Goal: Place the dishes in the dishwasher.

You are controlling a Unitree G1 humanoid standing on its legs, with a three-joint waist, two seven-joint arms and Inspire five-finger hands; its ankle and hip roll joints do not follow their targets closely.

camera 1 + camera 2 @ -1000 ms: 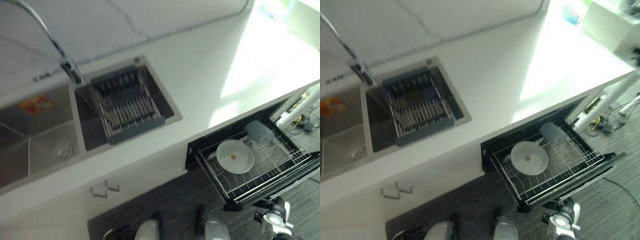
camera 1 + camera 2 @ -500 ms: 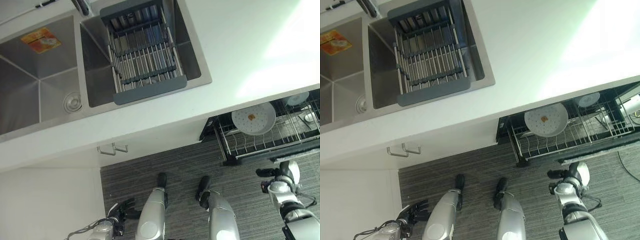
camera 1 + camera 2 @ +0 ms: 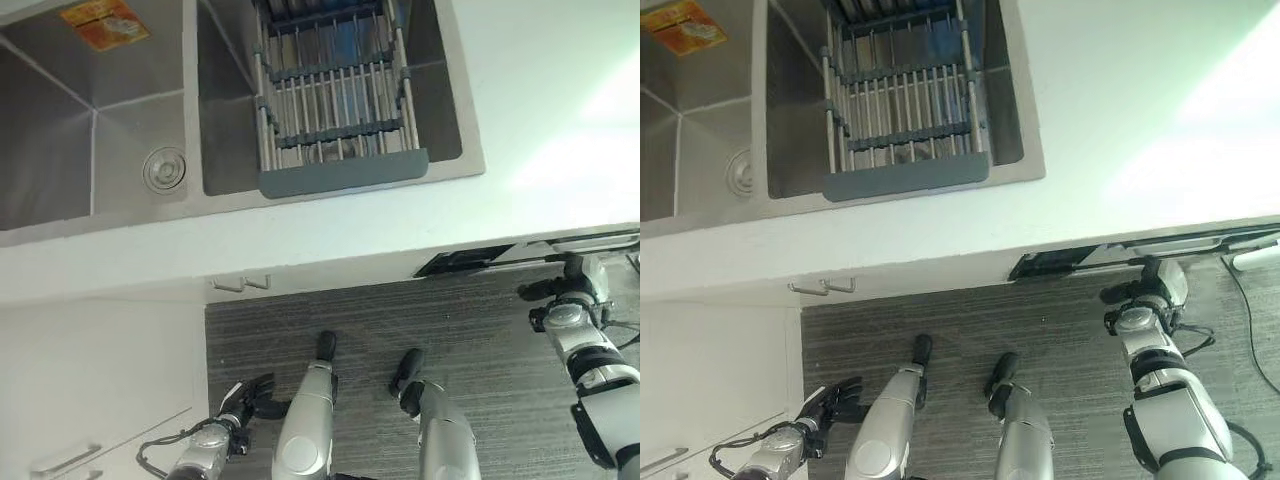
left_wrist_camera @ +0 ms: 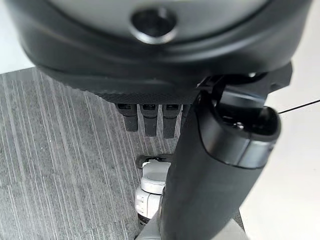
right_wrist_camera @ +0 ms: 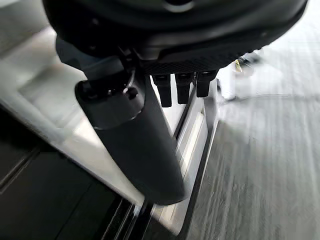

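Right hand (image 3: 1143, 292) is up against the front edge of the dishwasher (image 3: 1160, 246), which shows as a dark slot and a pale strip just under the table (image 3: 1120, 110) edge; in the right wrist view the thumb (image 5: 137, 145) lies along the pale front panel (image 5: 192, 135) and the short dark fingers (image 5: 182, 87) point straight out past it, open and holding nothing. Whether the fingers actually touch the panel I cannot tell. Dishes cannot be made out inside the dishwasher from these views, since the table hides its interior. Left hand (image 3: 250, 398) hangs low beside the robot over the grey striped floor (image 3: 480, 370), near the white cabinet (image 3: 100, 380); in the left wrist view its fingers (image 4: 147, 120) are straight and its thumb (image 4: 215, 170) stands free, holding nothing. On the table, the steel double sink (image 3: 130, 205) has a drain (image 3: 163, 168) in its left basin and an orange sticker (image 3: 103, 22) on that basin's wall; a grey dish rack (image 3: 335, 115) with metal bars sits across the right basin, its grey lip resting on the sink's near rim. Two small metal door handles are on the cabinet front just under the table edge, and a drawer handle (image 3: 62, 460) shows on the cabinet's lower corner
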